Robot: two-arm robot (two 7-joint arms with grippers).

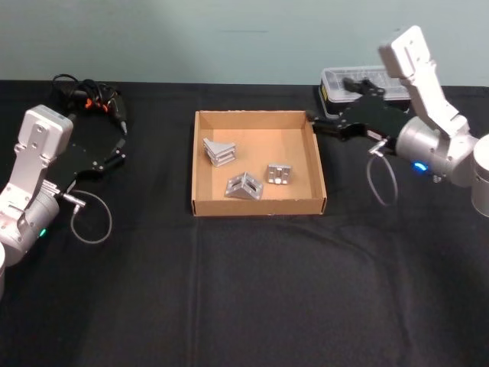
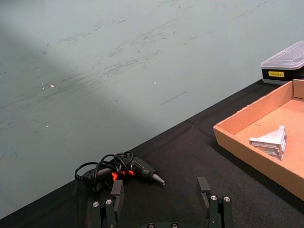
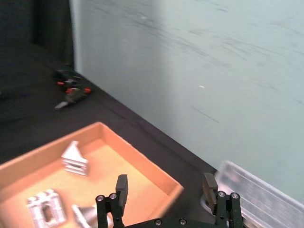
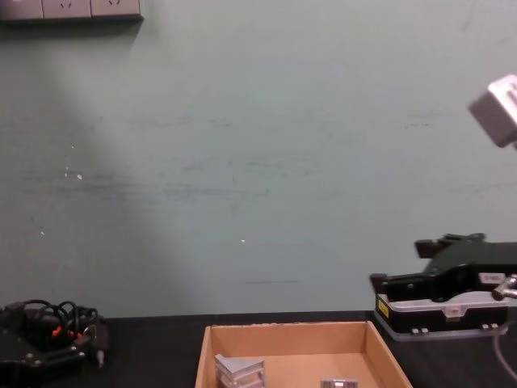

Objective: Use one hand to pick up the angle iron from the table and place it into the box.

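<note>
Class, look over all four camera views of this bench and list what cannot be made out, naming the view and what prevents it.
- Chest view: the box floor and most of the angle irons are cut off by the bottom edge.
- Right wrist view: the nearest angle iron is partly behind the right end effector.
- Left wrist view: the label on the black case is too small to read.
- Head view: the case is partly covered by the right arm.

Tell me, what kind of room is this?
Probably a robotics lab or test bench: a black table against a plain wall, a cardboard box holding metal brackets, a corded power tool, and a plastic-lidded parts case.
</note>
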